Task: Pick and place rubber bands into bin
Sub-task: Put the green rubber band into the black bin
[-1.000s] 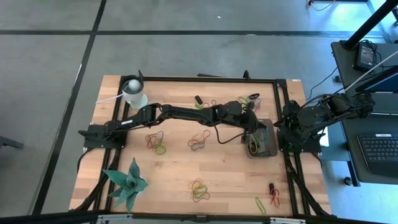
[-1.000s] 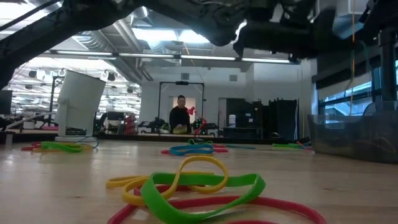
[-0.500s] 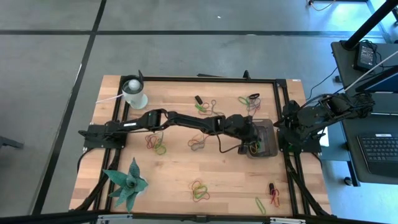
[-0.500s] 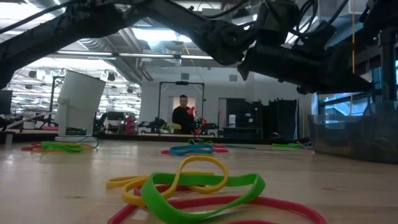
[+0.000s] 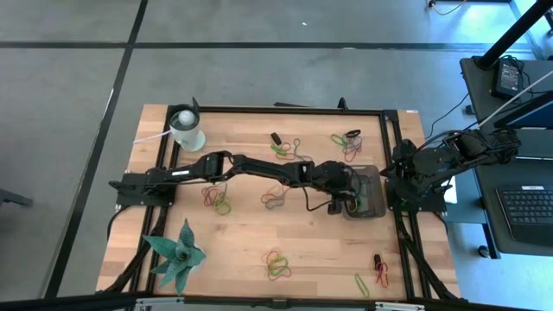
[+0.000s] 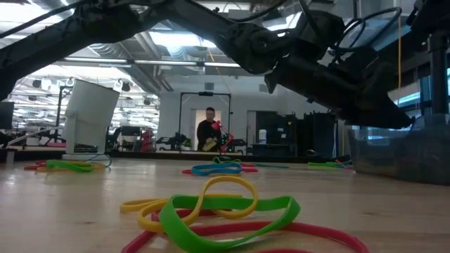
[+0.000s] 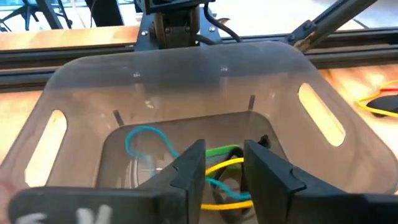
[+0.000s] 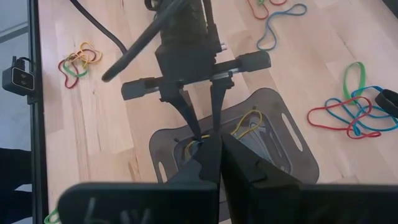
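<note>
The dark grey bin sits at the table's right side. My left gripper reaches down into it, open, its fingertips well above the bin's floor. Yellow, green and blue rubber bands lie in the bin under and behind the fingers. The right wrist view shows the same gripper from the front with a small gap between its fingers. More rubber bands lie loose on the wood. My right gripper waits shut beside the bin's right side. My left gripper comes into the bin from above, slanting down from the table's left. Its open fingers stand on either side of the yellow band. Whether they touch it, I cannot tell.
A white cup stands at the far left and a green plant at the near left. A small black oblong piece lies near the far edge. More bands lie far right and near right. A person shows in the room behind.
My left gripper has come down from higher over the bin. It has tipped its fingers down into the bin.
</note>
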Controlling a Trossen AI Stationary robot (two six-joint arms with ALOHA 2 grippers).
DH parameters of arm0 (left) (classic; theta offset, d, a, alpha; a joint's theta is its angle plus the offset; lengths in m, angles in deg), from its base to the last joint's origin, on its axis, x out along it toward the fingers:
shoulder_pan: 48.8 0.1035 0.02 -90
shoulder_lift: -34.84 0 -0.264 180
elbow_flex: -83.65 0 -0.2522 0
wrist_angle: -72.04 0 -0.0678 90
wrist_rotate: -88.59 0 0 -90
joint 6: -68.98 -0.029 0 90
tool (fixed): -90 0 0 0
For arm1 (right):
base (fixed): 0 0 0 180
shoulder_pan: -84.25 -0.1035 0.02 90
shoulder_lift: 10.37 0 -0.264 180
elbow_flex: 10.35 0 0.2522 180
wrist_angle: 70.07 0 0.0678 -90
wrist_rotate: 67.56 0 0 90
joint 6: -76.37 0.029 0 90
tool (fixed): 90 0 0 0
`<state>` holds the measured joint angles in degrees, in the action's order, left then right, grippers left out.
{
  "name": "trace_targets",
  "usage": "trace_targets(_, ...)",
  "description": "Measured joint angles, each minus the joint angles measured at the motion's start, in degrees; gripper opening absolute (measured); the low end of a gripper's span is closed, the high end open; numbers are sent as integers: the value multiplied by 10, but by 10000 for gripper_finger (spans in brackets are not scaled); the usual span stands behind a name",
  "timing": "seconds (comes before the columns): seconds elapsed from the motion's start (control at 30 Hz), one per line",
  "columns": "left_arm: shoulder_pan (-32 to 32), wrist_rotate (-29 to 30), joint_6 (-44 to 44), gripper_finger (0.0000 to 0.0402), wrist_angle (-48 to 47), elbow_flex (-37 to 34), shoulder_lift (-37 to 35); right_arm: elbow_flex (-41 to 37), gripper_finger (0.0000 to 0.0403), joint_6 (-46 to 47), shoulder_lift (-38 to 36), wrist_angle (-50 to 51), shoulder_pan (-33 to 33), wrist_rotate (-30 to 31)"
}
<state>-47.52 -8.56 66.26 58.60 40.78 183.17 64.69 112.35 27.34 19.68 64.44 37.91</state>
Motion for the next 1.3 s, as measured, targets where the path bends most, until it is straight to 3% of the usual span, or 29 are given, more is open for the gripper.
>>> trace_targets(0.2, 0, 0, 0, 135, -5, 11, -13, 0, 12, 0, 0, -1, 0, 0)
trace_targets(0.43, -2, 0, 0, 125, -62, 94, -21, 0, 12, 13, 0, -1, 0, 0)
trace_targets(0.53, -5, 7, -15, 96, -147, 116, -39, 0, 12, 29, 0, -1, 0, 0)
trace_targets(0.7, -14, 72, -64, 12, -336, 101, -114, 0, 12, 42, 1, -2, 0, 0)
trace_targets(0.93, -27, 147, -32, 2, -609, 99, -187, -30, 12, 36, 2, -17, 0, -1)
trace_targets(1.1, -47, 165, -24, 2, -591, 2, -241, -86, 8, -22, 23, -127, 0, -58)
trace_targets(1.3, -64, 181, 14, 2, -431, -263, -380, -89, 3, 17, 140, -162, -13, -76)
